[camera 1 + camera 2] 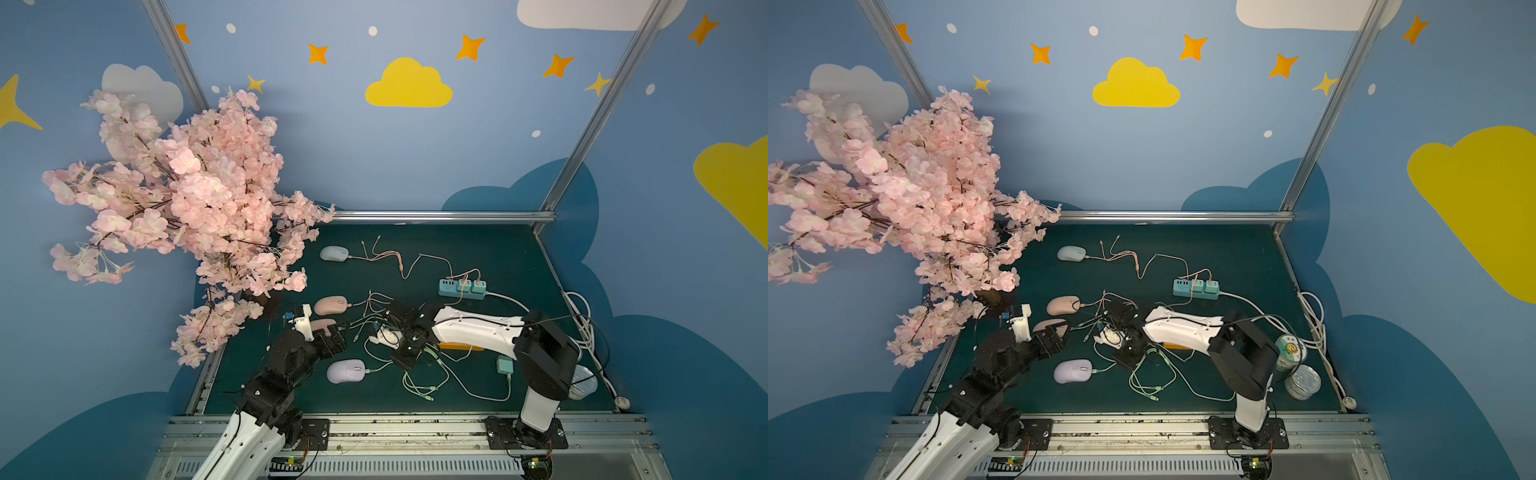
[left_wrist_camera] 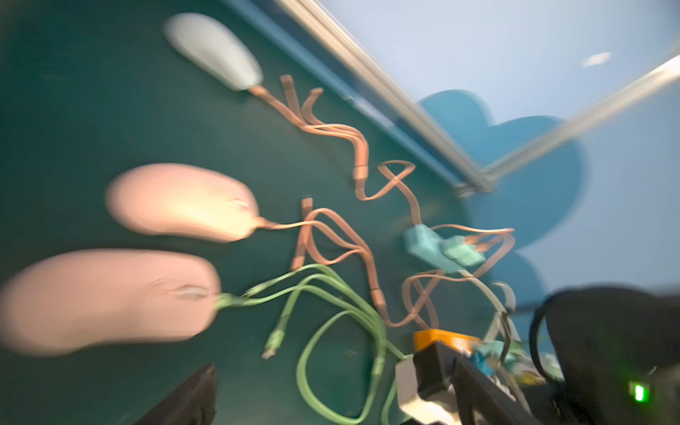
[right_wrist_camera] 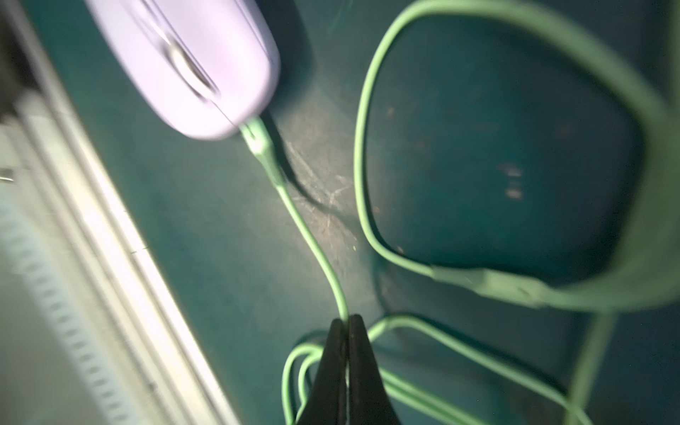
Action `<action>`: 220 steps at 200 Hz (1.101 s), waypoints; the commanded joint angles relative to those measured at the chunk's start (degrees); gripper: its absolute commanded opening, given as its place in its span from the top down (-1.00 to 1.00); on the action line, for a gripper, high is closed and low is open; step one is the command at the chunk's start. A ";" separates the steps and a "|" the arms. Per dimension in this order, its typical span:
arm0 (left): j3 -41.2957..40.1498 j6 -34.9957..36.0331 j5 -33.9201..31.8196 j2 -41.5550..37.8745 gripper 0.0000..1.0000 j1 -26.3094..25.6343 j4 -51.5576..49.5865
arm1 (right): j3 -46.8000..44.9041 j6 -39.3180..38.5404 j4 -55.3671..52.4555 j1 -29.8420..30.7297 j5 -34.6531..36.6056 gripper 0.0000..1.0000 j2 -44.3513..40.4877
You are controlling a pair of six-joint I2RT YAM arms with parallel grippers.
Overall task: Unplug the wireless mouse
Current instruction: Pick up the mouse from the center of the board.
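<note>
A lilac mouse (image 1: 346, 371) (image 1: 1072, 371) (image 3: 184, 62) lies near the front of the green table, with a green plug (image 3: 259, 143) in its nose. From that plug a green cable (image 3: 312, 239) runs into my right gripper (image 3: 346, 320) (image 1: 395, 363), which is shut on the cable a short way from the mouse. My left gripper (image 2: 338, 393) (image 1: 338, 332) hangs open over the front end of a pink mouse (image 2: 106, 298) (image 1: 322, 324) that has its own green cable. Nothing is between its fingers (image 2: 195, 393).
A second pink mouse (image 1: 331, 305) and a grey mouse (image 1: 333, 253) lie further back on pink cables. A teal power strip (image 1: 461, 289) sits at the right, loose green cables (image 1: 424, 382) tangle in the middle, cans (image 1: 1292, 353) stand at the right edge, and a blossom tree (image 1: 187, 216) overhangs the left.
</note>
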 commanded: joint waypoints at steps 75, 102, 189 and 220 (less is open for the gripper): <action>-8.64 26.96 1.96 17.25 -0.99 -10.83 40.56 | 3.91 5.41 -10.79 -7.47 0.25 1.00 -14.08; -8.09 34.92 1.96 18.56 -0.99 -15.80 42.19 | 5.66 8.87 -10.31 -8.42 -1.04 1.00 -15.69; -7.38 47.94 -7.95 19.00 -1.00 -23.31 40.17 | 3.41 30.83 2.91 -8.87 -2.62 1.00 -19.12; -6.94 47.29 -10.84 19.25 -0.99 -23.31 37.63 | 3.00 37.80 4.46 -8.49 1.45 1.00 -21.42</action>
